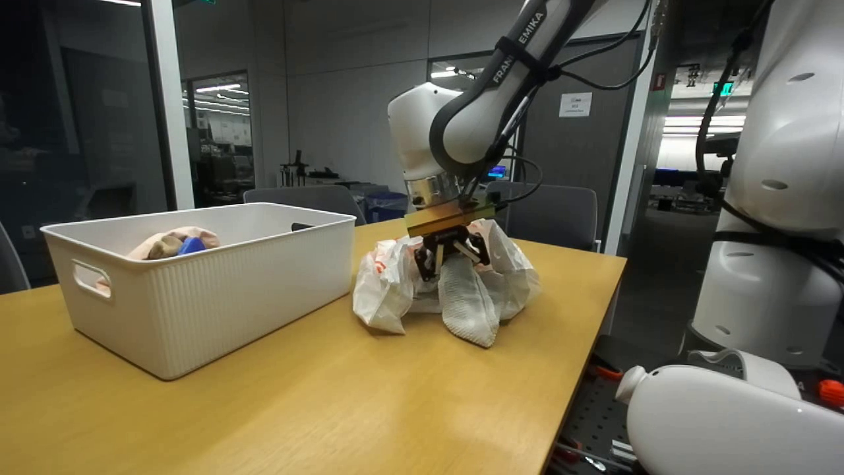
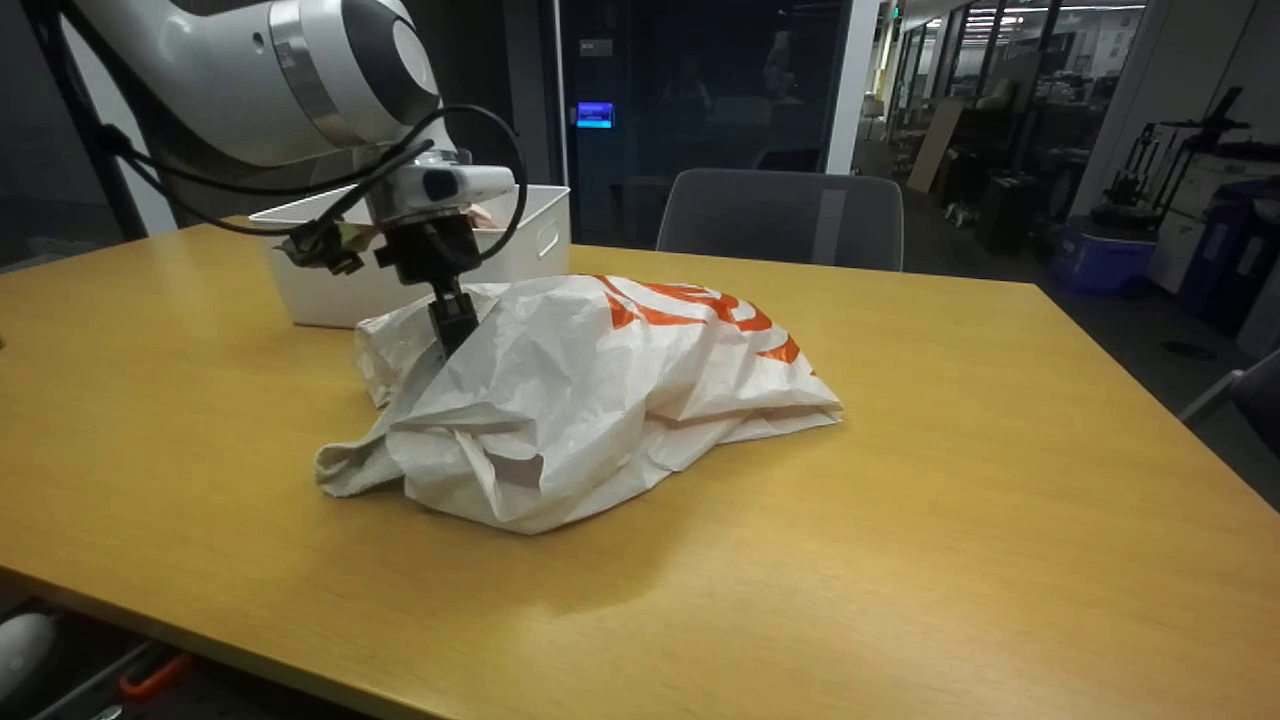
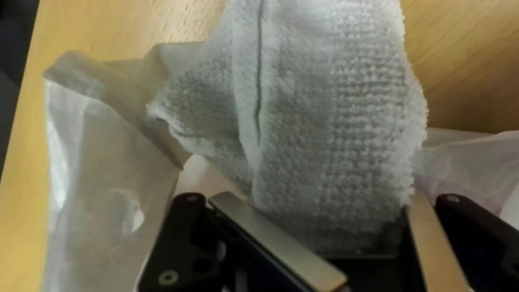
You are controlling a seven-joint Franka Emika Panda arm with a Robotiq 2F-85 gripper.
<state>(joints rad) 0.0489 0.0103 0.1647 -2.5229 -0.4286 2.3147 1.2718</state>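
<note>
A grey-white, ribbed terry cloth (image 3: 324,113) fills the middle of the wrist view, its upper end between the fingers. My gripper (image 1: 455,259) is shut on it, with the fingertips themselves hidden by the fabric. From the jaws the cloth (image 1: 467,300) hangs down and its lower end rests on the table. Around the gripper lies a crumpled white plastic bag (image 2: 600,380) with orange-red print, its mouth spread open. The cloth's end (image 2: 355,468) pokes out of that mouth. Bag film (image 3: 97,182) shows on both sides of the cloth in the wrist view.
A white ribbed bin (image 1: 264,290) stands on the wooden table (image 1: 369,409) beside the bag, holding a pinkish cloth and a blue item (image 1: 191,245). The table's edge runs between the bag and the robot base (image 1: 758,297). Chairs (image 2: 780,220) stand around the table.
</note>
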